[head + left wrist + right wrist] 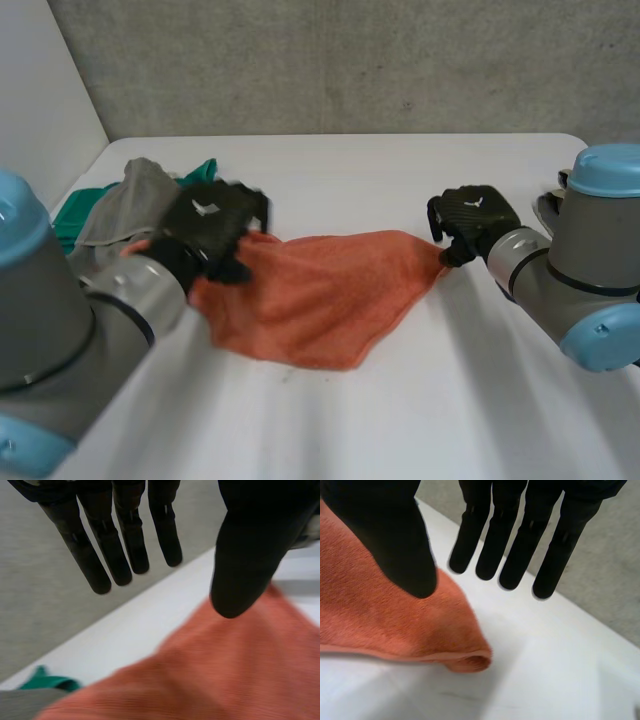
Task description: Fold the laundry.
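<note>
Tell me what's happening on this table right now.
A two-armed robot is working on a rumpled orange terry towel lying on the white table. Its left hand is over the towel's left end and its right hand is at the pointed right corner. Both have straight fingers and grip nothing. The towel is not yet folded. A crumpled grey cloth and a green cloth lie in a heap beside the left hand.

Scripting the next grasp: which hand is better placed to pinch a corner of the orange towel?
Probably the right hand: its open thumb and fingers are near a pointed corner of the orange towel. The left hand is over a long edge.
</note>
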`<action>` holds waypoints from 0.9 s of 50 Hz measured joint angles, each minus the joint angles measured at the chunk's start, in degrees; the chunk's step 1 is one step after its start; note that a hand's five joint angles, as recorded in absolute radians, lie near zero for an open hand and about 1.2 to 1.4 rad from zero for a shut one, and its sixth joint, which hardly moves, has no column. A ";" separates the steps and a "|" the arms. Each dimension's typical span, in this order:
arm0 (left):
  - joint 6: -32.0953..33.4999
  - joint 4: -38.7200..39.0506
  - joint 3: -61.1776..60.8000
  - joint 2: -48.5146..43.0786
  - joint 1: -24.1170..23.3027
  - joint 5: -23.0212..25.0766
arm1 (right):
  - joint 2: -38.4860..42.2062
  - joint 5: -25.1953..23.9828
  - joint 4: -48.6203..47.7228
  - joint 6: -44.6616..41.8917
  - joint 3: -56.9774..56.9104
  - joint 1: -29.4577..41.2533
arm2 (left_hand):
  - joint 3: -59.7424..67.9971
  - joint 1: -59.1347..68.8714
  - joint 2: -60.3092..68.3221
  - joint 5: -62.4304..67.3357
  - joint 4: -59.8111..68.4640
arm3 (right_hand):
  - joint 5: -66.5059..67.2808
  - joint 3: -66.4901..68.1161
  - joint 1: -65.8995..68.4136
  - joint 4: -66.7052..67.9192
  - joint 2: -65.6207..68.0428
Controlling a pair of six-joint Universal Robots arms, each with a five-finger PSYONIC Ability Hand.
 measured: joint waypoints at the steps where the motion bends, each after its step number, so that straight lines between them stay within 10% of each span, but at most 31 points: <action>1: 0.04 0.03 -0.71 -0.06 -0.97 0.65 | -0.76 0.69 -0.50 -0.01 0.52 0.04 | -3.21 -3.03 -2.77 -3.25 -3.24 | -3.64 -3.41 -3.35 -3.46 -3.38; 11: 2.49 1.83 -4.43 -6.32 -10.35 3.20 | -6.34 3.51 -5.96 0.17 5.02 0.14 | -14.83 -13.45 -14.23 -15.15 -15.11 | -16.22 -14.96 -13.40 -15.19 -13.95; 45: 13.73 4.48 11.86 -29.02 -11.97 -1.74 | -10.09 -3.43 -5.61 2.81 13.67 -2.59 | -2.02 -0.30 -1.33 -1.73 -1.25 | -18.91 -17.44 -16.13 -17.70 -16.65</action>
